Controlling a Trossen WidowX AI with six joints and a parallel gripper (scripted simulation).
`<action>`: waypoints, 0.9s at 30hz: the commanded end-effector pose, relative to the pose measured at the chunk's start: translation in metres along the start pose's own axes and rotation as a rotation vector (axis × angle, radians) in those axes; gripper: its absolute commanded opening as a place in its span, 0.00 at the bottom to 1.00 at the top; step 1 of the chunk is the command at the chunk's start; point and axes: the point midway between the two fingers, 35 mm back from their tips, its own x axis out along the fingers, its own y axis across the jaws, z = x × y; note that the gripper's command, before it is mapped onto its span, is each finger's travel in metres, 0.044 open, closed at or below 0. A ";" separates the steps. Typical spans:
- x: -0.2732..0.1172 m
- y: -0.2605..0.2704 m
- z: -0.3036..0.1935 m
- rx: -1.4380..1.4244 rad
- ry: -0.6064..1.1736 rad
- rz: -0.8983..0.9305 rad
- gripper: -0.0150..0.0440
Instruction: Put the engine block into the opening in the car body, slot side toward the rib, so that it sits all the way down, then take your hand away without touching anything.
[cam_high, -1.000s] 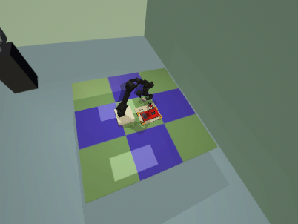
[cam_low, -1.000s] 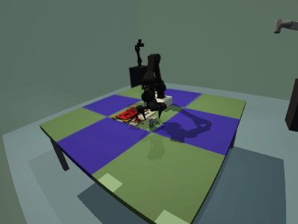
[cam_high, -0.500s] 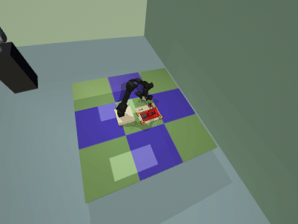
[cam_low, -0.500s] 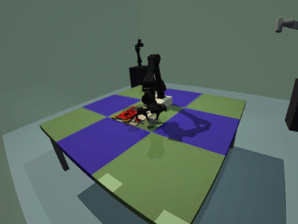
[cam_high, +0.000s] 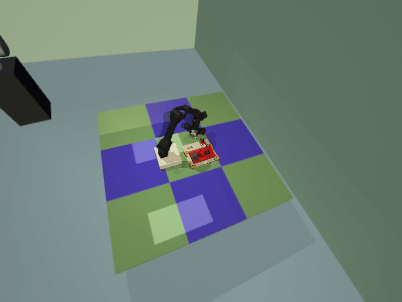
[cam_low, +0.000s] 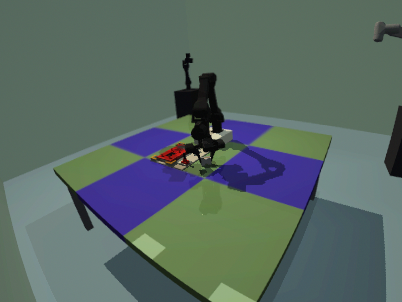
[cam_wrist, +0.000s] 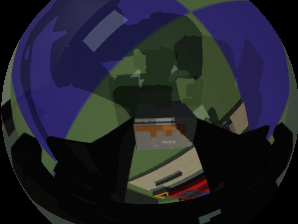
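Fingers (cam_high: 194, 133) (cam_low: 205, 150) around boxy grey block (cam_high: 193, 134) (cam_low: 206, 160) (cam_wrist: 162, 142).

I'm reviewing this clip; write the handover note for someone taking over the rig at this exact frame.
Gripper: shut on the engine block, the grey piece with orange markings, which sits between the fingers.
Car body: the red piece on the pale board, beside the gripper.
Done: block grasped, outside the car body.
Left: carry it over the opening, turn its slot side toward the rib, seat it all the way down, let go and withdraw without touching anything.
Can't tell from these views: which face of the block has the slot.
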 end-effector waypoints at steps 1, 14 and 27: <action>-0.017 -0.002 0.005 -0.004 -0.019 -0.012 0.25; -0.057 -0.001 0.006 -0.004 -0.020 -0.013 0.25; -0.098 0.002 0.001 -0.004 -0.019 -0.012 0.25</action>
